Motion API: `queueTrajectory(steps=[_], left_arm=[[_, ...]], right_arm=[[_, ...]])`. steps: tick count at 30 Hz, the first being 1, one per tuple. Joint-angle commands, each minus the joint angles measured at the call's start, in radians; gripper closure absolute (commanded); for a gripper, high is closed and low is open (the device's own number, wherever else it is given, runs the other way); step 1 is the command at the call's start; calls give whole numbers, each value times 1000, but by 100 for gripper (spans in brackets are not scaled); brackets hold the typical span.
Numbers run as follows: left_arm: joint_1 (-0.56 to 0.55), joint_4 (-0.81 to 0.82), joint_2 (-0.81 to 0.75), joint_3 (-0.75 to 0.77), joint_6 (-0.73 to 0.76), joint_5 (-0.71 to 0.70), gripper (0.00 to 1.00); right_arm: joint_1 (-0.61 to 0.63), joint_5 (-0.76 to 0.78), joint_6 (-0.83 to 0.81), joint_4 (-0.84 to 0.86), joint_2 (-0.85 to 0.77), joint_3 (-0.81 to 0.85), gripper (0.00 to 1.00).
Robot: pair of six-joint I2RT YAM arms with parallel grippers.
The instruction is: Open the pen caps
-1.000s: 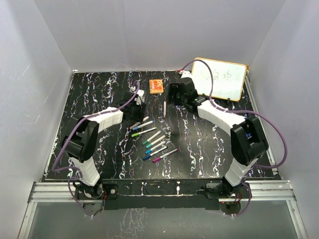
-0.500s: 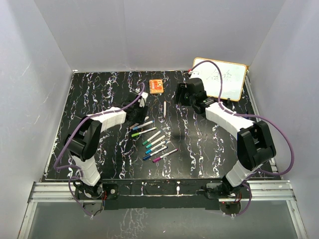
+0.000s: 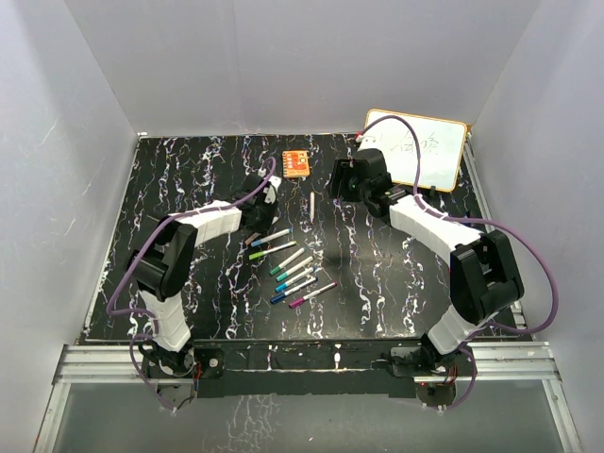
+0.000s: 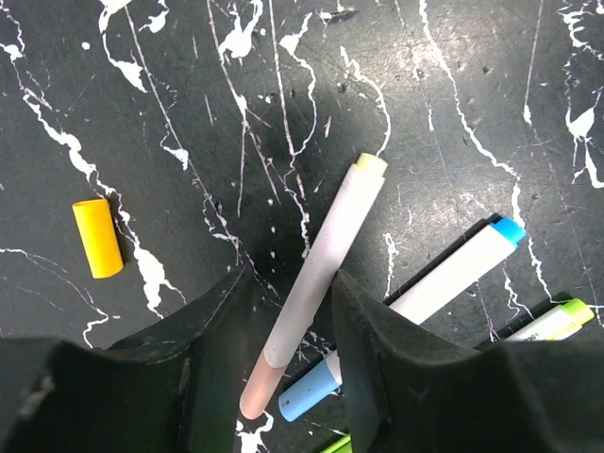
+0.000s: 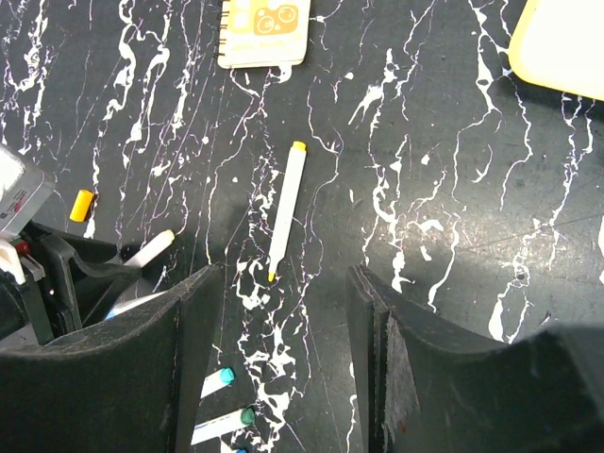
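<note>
Left gripper (image 4: 291,283): my jaws are partly open and straddle one pale-ended pen (image 4: 316,283) that lies flat on the table (image 3: 189,170). The barrel runs diagonally through the gap. It sits close against my right-hand finger (image 4: 368,340), and dark table shows between it and the other finger, so I record no clamp on it. In the overhead view this gripper (image 3: 255,222) is low at the upper-left end of the row of pens (image 3: 293,269).

Right gripper (image 5: 283,276): the jaws stand wide with nothing between them. It hangs above the table with marbled surface and a lone pen below. Overhead, it (image 3: 342,179) is near the whiteboard (image 3: 420,151) and well apart from the row.

Task items:
- One yellow cap (image 4: 97,238) lies loose on the table to the left of my left fingers, clear of every pen.
- A yellow-ended pen (image 5: 286,209) lies on its own below the orange block (image 5: 264,28), apart from the others.
- A blue-capped pen (image 4: 453,274) lies just beside the pen I straddle and passes under my right-hand finger. A green-ended pen (image 4: 566,311) is next beyond it.
- The other pens in the row lie side by side with their coloured ends showing — I cannot tell from overhead which of them have caps on.
</note>
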Motion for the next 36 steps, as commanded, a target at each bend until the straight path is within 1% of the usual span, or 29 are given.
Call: queueTrajectory(steps=[1, 3, 6, 8, 10, 14, 16, 22, 25, 28, 32, 34, 36], left_arm=[[0, -38, 35, 7, -3, 17, 67], [3, -36, 45, 7, -7, 38, 72], [5, -46, 61, 17, -8, 61, 77], [8, -41, 66, 12, -7, 69, 80], [11, -36, 70, 8, -7, 81, 84], [17, -32, 67, 7, -4, 88, 100], [19, -25, 59, 7, -5, 80, 100], [19, 16, -21, 47, -20, 8, 100], [19, 43, -69, 83, -7, -26, 100], [19, 50, -105, 134, 9, -41, 100], [20, 28, -136, 220, 16, -19, 100], [19, 0, -141, 255, 1, 17, 100], [20, -7, -153, 259, -33, 64, 100]], right_arm=[[-8, -5, -8, 62, -48, -1, 47], [-10, -4, -8, 62, -49, -5, 47], [-11, -8, -12, 64, -52, -10, 48], [-13, -8, -16, 71, -56, -18, 51], [-15, -1, -13, 93, -70, -39, 56], [-37, -41, 32, 150, -90, -96, 58], [-60, -111, 50, 160, -87, -108, 57], [-82, -251, 109, 241, -60, -146, 47], [-82, -338, 137, 288, -39, -156, 45], [-81, -388, 142, 338, -34, -176, 45], [-81, -408, 158, 365, -45, -189, 44], [-82, -428, 178, 395, -50, -196, 44], [-82, -456, 214, 429, -54, -204, 44]])
